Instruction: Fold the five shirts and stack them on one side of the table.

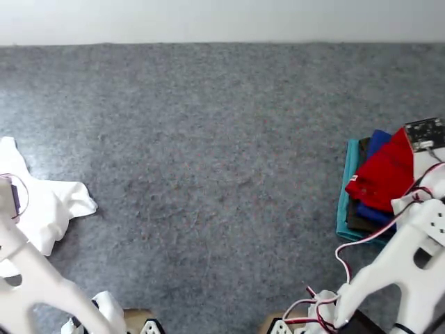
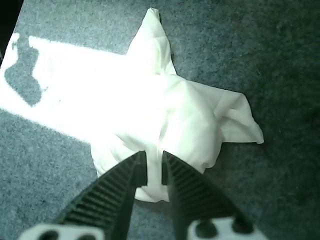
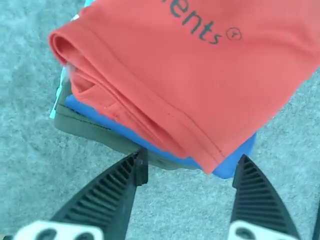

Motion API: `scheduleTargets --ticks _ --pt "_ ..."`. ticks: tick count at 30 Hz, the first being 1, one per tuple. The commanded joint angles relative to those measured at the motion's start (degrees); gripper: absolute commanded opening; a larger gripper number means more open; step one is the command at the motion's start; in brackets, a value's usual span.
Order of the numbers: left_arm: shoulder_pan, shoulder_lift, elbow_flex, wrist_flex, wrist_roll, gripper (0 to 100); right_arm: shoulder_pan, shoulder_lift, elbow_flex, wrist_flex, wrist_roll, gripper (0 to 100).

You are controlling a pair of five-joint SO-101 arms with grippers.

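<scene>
Four of the five shirts already folded and piled at the right edge of the high view: red cotton shirt point(image 1: 381, 174) on top, then blue shirt point(image 1: 379, 141), dark olive shirt point(image 1: 356, 221) and teal shirt point(image 1: 347, 182) at the bottom, all lying on the grey felt-like table cover point(image 1: 208, 139). Right gripper point(image 3: 192, 167) hanging just above one edge of this pile, fingers spread wide, grasping nothing. Left to do: one white crumpled shirt point(image 1: 49, 205) at the far left edge of the high view, well apart from the pile, sleeves sticking out, not flat. Left gripper point(image 2: 154, 162) directly over one edge of it, fingers nearly pressed together with only a thin slit, nothing pinched between. Judged as the start of the last fold, the task mostly done. Next move probably calling for going down with the right gripper, closing it on the red shirt and shifting that on the pile, the white shirt still waiting to be spread flat before folding. Help from the right arm likely needed too, but only once it has finished at the pile. Writing: dark printed letters and a small round mark on the red shirt in the right wrist view, cut by the upper frame edge, not read off here. White shirt plain on the visible side.
</scene>
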Motion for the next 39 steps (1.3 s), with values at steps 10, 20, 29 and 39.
scheduleTargets --ticks 10,20,29,39 --pt "0.35 0.09 -2.07 -0.26 -0.53 6 0.84 -1.63 14.51 -21.23 6.15 27.7" --pt "0.35 0.09 0.66 -0.35 -0.53 6 0.84 -2.24 15.74 -28.44 8.97 18.5" --pt "0.35 0.09 0.66 -1.14 -0.53 6 2.42 -2.24 12.57 -29.58 26.73 1.2" --pt "0.35 0.09 0.66 -1.14 -0.53 6 4.88 -2.24 0.53 -29.14 45.54 1.2"
